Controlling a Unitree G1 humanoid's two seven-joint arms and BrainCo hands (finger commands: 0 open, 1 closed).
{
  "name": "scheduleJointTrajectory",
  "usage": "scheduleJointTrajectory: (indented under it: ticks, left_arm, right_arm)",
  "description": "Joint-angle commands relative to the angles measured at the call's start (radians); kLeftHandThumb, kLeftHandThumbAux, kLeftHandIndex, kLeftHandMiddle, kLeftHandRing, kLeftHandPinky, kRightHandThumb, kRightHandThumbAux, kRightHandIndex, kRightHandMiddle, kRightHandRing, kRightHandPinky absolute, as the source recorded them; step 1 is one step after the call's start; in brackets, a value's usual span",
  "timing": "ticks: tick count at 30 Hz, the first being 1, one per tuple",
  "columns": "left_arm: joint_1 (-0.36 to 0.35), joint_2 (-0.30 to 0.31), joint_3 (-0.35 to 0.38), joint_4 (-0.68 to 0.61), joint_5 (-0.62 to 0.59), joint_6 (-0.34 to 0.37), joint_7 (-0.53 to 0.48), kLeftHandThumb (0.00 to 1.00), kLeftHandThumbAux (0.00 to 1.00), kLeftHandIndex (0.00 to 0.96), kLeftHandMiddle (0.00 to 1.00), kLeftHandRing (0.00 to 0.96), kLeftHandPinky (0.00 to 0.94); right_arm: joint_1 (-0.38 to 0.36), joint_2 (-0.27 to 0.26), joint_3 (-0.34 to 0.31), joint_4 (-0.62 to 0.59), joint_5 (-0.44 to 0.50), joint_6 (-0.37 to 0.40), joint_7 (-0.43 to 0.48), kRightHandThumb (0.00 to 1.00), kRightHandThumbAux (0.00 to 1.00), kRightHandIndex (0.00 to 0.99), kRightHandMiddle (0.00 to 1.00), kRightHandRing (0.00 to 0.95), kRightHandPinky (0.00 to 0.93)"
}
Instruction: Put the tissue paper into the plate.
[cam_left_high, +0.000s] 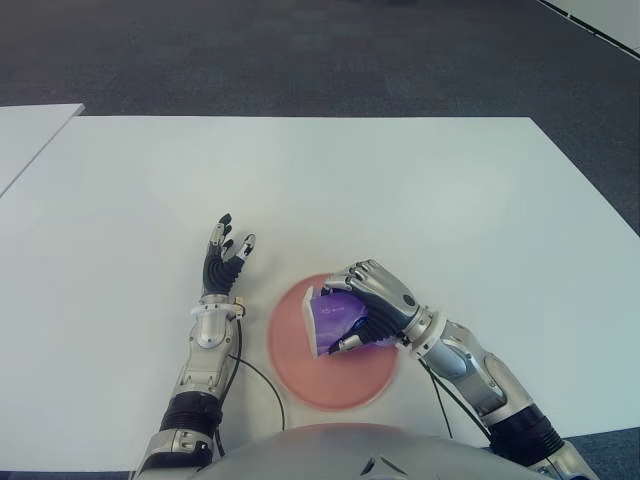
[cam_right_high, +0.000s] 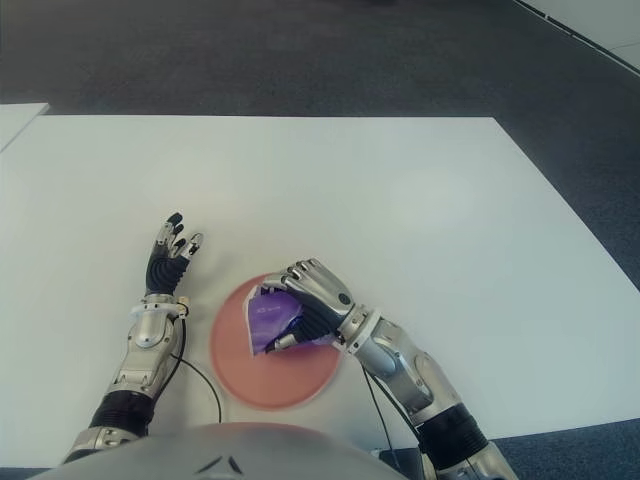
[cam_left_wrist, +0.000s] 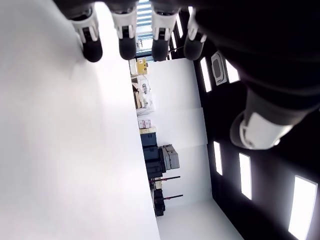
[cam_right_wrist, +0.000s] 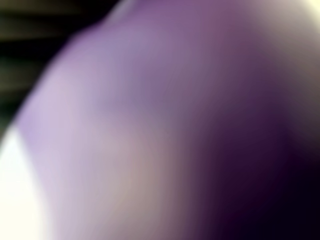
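Note:
A pink round plate (cam_left_high: 300, 365) lies near the front edge of the white table (cam_left_high: 400, 190). Over its right half my right hand (cam_left_high: 368, 300) is curled around a purple tissue pack (cam_left_high: 335, 318) with a white end. The pack is tilted on the plate or just above it; I cannot tell whether they touch. In the right wrist view the purple tissue pack (cam_right_wrist: 150, 120) fills the frame right at the camera. My left hand (cam_left_high: 224, 258) shows left of the plate with its fingers spread and nothing in them; its fingertips (cam_left_wrist: 127, 47) hang over bare table.
A second white table (cam_left_high: 25, 135) stands at the far left, separated by a gap. Dark carpet (cam_left_high: 300, 50) lies beyond the table's far edge. A black cable (cam_left_high: 262, 380) runs along the plate's left side.

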Motion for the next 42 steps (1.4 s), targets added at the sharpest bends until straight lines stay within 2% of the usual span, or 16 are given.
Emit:
scheduleJointTrajectory:
  ticks: [1, 2, 3, 6, 9, 12, 18, 32, 42]
  left_arm:
    - [0.014, 0.004, 0.002, -0.008, 0.004, 0.009, 0.002, 0.068, 0.548, 0.0, 0.0, 0.0, 0.0]
    - [0.014, 0.005, 0.002, -0.007, 0.006, 0.008, 0.003, 0.067, 0.549, 0.0, 0.0, 0.0, 0.0]
    - [0.014, 0.006, 0.002, -0.006, 0.007, 0.009, 0.003, 0.067, 0.549, 0.0, 0.0, 0.0, 0.0]
    - [0.013, 0.007, 0.003, -0.005, 0.004, 0.014, -0.002, 0.066, 0.55, 0.0, 0.0, 0.0, 0.0]
    - [0.013, 0.008, 0.003, -0.006, 0.0, 0.02, -0.007, 0.065, 0.549, 0.0, 0.0, 0.0, 0.0]
    - [0.011, 0.01, 0.003, -0.003, 0.003, 0.019, -0.005, 0.062, 0.55, 0.0, 0.0, 0.0, 0.0]
    - [0.009, 0.009, 0.0, 0.002, 0.008, 0.001, 0.0, 0.057, 0.561, 0.0, 0.0, 0.0, 0.0]
    - [0.006, 0.014, -0.005, 0.009, 0.016, -0.006, 0.0, 0.055, 0.571, 0.0, 0.0, 0.0, 0.0]
    - [0.006, 0.012, -0.005, 0.009, 0.02, 0.005, 0.006, 0.052, 0.569, 0.0, 0.0, 0.0, 0.0]
  right_arm:
    - [0.041, -0.018, 0.012, 0.003, 0.069, 0.068, 0.115, 0.729, 0.704, 0.435, 0.699, 0.673, 0.634]
    - [0.039, -0.022, 0.014, -0.003, 0.083, 0.075, 0.134, 0.639, 0.641, 0.374, 0.531, 0.5, 0.473]
    - [0.034, -0.03, 0.015, -0.012, 0.088, 0.08, 0.154, 0.58, 0.601, 0.335, 0.423, 0.388, 0.368]
    - [0.024, -0.043, 0.012, -0.035, 0.084, 0.087, 0.181, 0.378, 0.553, 0.164, 0.208, 0.176, 0.147]
    - [0.019, -0.051, 0.002, -0.056, 0.08, 0.086, 0.192, 0.273, 0.532, 0.079, 0.113, 0.081, 0.049]
    - [0.016, -0.053, -0.004, -0.061, 0.082, 0.085, 0.196, 0.213, 0.513, 0.032, 0.057, 0.031, 0.016]
    - [0.017, -0.043, -0.019, -0.061, 0.093, 0.09, 0.19, 0.158, 0.483, 0.003, 0.006, 0.003, 0.001]
    - [0.021, -0.037, -0.025, -0.044, 0.125, 0.101, 0.194, 0.114, 0.471, 0.0, 0.0, 0.0, 0.0]
    - [0.026, -0.037, -0.014, -0.025, 0.102, 0.091, 0.181, 0.098, 0.467, 0.0, 0.0, 0.0, 0.0]
